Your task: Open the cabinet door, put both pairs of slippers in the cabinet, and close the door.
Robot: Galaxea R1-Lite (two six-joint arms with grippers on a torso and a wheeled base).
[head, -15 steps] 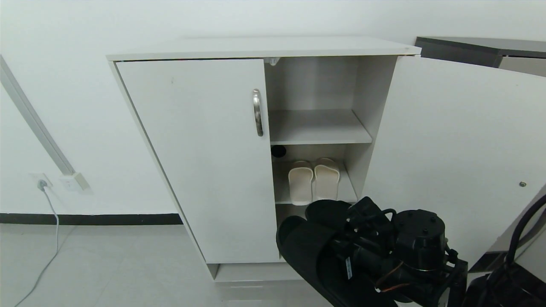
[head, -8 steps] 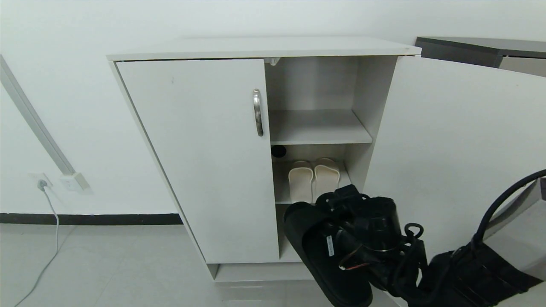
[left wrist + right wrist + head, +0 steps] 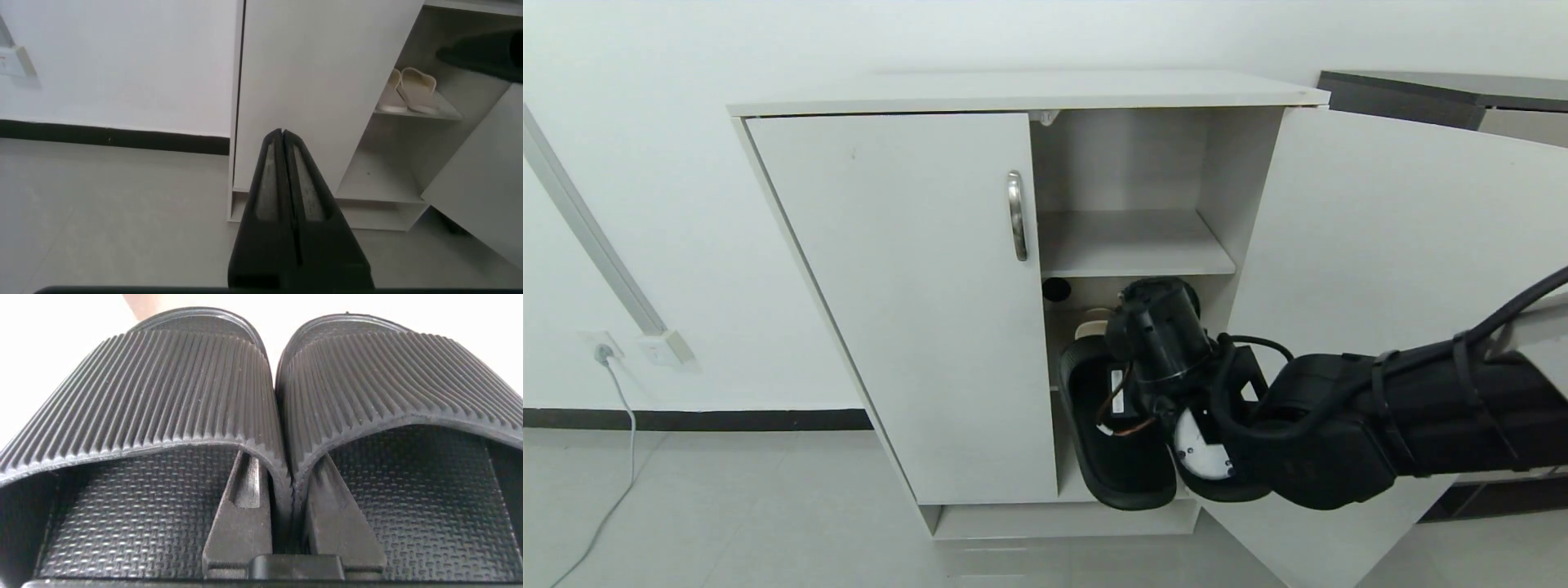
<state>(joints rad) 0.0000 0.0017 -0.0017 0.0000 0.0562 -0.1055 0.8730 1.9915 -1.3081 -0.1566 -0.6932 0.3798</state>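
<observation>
White wall (image 3: 645,122) and pale floor (image 3: 727,506) frame the cabinet (image 3: 1029,88), whose left door (image 3: 907,302) is shut and whose right door (image 3: 1380,269) stands wide open. A second ago we saw the right arm low in front of the cabinet, with the black slippers (image 3: 1123,469) out over the floor. Since then it has stretched forward and carried them up to the open half. There they now cover most of the white slippers (image 3: 413,88), which were in plain sight on the lower shelf (image 3: 441,109). Both doors and the white pair have not shifted. We see the black slippers hang tilted, their upper ends near that shelf and their lower ends by the cabinet's bottom front edge. Whether they touch any shelf we cannot tell. The right claw (image 3: 282,469) pinches them. Its two fingers (image 3: 245,502) reach in under the ribbed straps, one in each slipper, and squeeze the two inner side walls together. So the pair sits side by side straight ahead of the claw, straps arching over the fingers. The left claw (image 3: 283,143) is pressed together with nothing in it. It hangs over the floor, apart from the cabinet, facing the left door.
</observation>
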